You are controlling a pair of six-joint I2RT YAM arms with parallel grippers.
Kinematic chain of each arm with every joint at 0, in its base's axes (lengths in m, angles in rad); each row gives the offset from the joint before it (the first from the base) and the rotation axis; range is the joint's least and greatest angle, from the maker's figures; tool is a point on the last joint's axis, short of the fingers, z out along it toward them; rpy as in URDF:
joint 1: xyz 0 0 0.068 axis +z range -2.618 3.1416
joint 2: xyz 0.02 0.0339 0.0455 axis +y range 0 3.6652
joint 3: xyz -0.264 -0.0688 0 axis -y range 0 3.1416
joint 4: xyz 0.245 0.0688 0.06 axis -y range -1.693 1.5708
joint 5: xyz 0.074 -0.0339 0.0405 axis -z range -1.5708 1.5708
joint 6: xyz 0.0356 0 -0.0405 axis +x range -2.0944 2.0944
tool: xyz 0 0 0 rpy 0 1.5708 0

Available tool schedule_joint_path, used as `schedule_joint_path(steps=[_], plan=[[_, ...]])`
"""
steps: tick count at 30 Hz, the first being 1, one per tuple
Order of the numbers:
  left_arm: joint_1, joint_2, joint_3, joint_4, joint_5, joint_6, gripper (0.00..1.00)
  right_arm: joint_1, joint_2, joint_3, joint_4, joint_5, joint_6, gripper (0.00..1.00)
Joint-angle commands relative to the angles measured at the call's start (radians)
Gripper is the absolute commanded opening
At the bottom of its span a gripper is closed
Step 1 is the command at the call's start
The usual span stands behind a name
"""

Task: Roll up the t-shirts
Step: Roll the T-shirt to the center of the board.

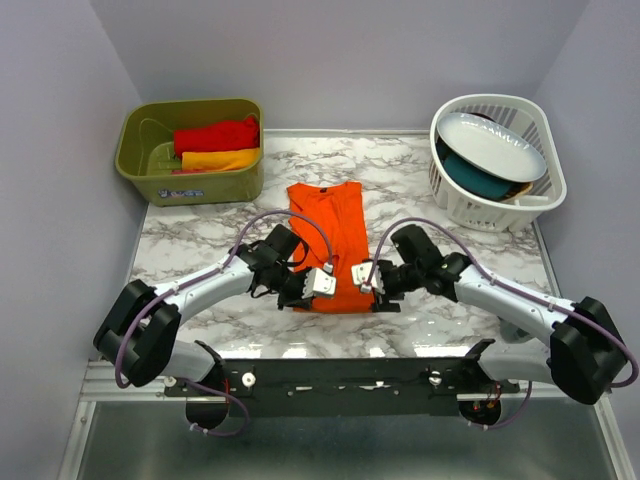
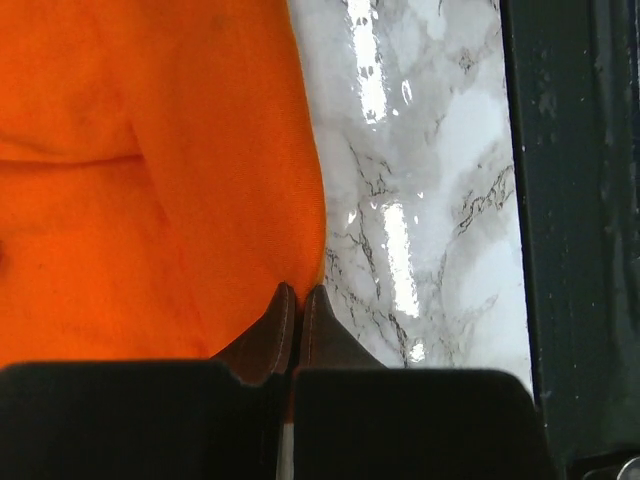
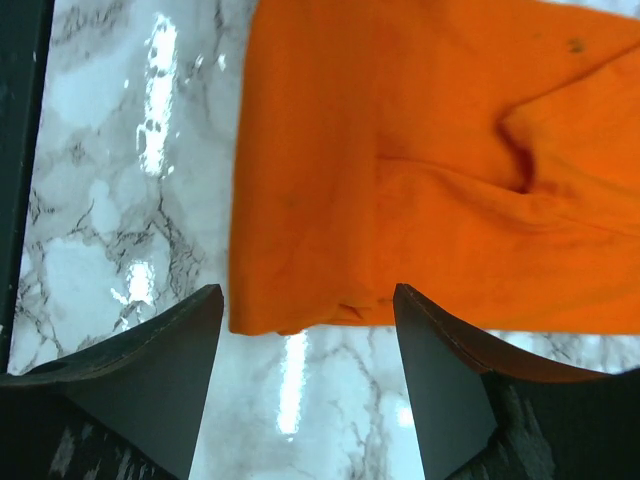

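Observation:
A vivid orange t-shirt (image 1: 332, 225), folded into a long strip, lies on the marble table (image 1: 200, 240), running from the middle toward the near edge. My left gripper (image 1: 318, 285) is shut at the near left corner of the shirt's hem. In the left wrist view its tips (image 2: 300, 292) meet right on the cloth's edge (image 2: 150, 180). My right gripper (image 1: 368, 276) stands open at the near right corner. In the right wrist view the hem (image 3: 430, 180) lies just ahead of and between its spread fingers (image 3: 308, 300), untouched. A red t-shirt (image 1: 215, 133) and a yellow-orange one (image 1: 220, 159) lie in the bin.
An olive-green bin (image 1: 150, 185) stands at the back left. A white basket (image 1: 480, 210) at the back right holds a white dish (image 1: 495, 143) and a teal one (image 1: 475, 178). The dark front rail (image 2: 580, 200) runs close behind both grippers.

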Motion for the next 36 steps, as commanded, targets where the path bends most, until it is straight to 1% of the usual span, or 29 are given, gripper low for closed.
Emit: schedule_joint_path(steps=[1, 2, 4, 8, 13, 15, 16, 17, 18, 19, 20, 21, 22, 23, 24, 25, 26, 27, 28, 29, 33, 36], plan=[[0.042, 0.012, 0.043, -0.038, 0.12, -0.041, 0.0, 0.11, 0.001, -0.084, 0.223, 0.151, -0.051, 0.78], [0.046, 0.015, 0.048, -0.039, 0.126, -0.041, 0.0, 0.147, 0.009, -0.093, 0.232, 0.189, -0.049, 0.78], [0.054, 0.023, 0.059, -0.036, 0.141, -0.055, 0.0, 0.168, 0.039, -0.09, 0.231, 0.198, -0.034, 0.78], [0.06, 0.026, 0.063, -0.03, 0.18, -0.072, 0.0, 0.231, 0.098, -0.072, 0.258, 0.282, 0.032, 0.78], [0.068, 0.029, 0.063, -0.026, 0.189, -0.089, 0.0, 0.265, 0.155, -0.035, 0.242, 0.29, 0.068, 0.78], [0.08, 0.034, 0.068, -0.033, 0.197, -0.085, 0.0, 0.288, 0.193, -0.027, 0.24, 0.333, 0.092, 0.76], [0.085, 0.04, 0.074, -0.039, 0.21, -0.081, 0.0, 0.296, 0.208, -0.026, 0.258, 0.362, 0.107, 0.74], [0.088, 0.043, 0.077, -0.055, 0.217, -0.07, 0.0, 0.302, 0.219, -0.02, 0.268, 0.411, 0.121, 0.68], [0.092, 0.048, 0.082, -0.07, 0.22, -0.064, 0.0, 0.304, 0.233, -0.018, 0.278, 0.43, 0.135, 0.52], [0.102, 0.052, 0.089, -0.085, 0.215, -0.056, 0.01, 0.304, 0.236, -0.021, 0.303, 0.448, 0.152, 0.42], [0.106, 0.043, 0.088, -0.084, 0.201, -0.067, 0.11, 0.302, 0.238, -0.023, 0.307, 0.462, 0.154, 0.35], [0.112, 0.026, 0.076, -0.066, 0.188, -0.082, 0.26, 0.304, 0.238, -0.024, 0.309, 0.464, 0.158, 0.25], [0.122, 0.002, 0.034, -0.04, 0.156, -0.088, 0.31, 0.304, 0.238, -0.023, 0.301, 0.462, 0.17, 0.22], [0.123, -0.065, 0.007, 0.021, 0.136, -0.096, 0.34, 0.302, 0.238, -0.017, 0.294, 0.453, 0.175, 0.19], [0.123, -0.104, -0.024, 0.054, 0.119, -0.096, 0.41, 0.302, 0.238, -0.014, 0.288, 0.45, 0.18, 0.17], [0.122, -0.142, -0.085, 0.089, 0.096, -0.099, 0.46, 0.302, 0.236, -0.015, 0.281, 0.444, 0.196, 0.15], [0.117, -0.214, -0.116, 0.165, 0.064, -0.105, 0.51, 0.304, 0.235, -0.012, 0.278, 0.436, 0.206, 0.14], [0.111, -0.246, -0.145, 0.201, 0.045, -0.121, 0.58, 0.302, 0.233, -0.015, 0.274, 0.428, 0.209, 0.14], [0.103, -0.27, -0.189, 0.227, 0.031, -0.121, 0.59, 0.302, 0.234, -0.015, 0.274, 0.427, 0.216, 0.14], [0.083, -0.293, -0.201, 0.253, 0.007, -0.122, 0.6, 0.304, 0.236, -0.015, 0.272, 0.424, 0.219, 0.14], [0.048, -0.268, -0.213, 0.27, -0.053, -0.125, 0.71, 0.302, 0.239, -0.018, 0.266, 0.424, 0.223, 0.14], [0.031, -0.242, -0.245, 0.327, -0.085, -0.122, 0.71, 0.304, 0.238, -0.018, 0.266, 0.413, 0.223, 0.15]])
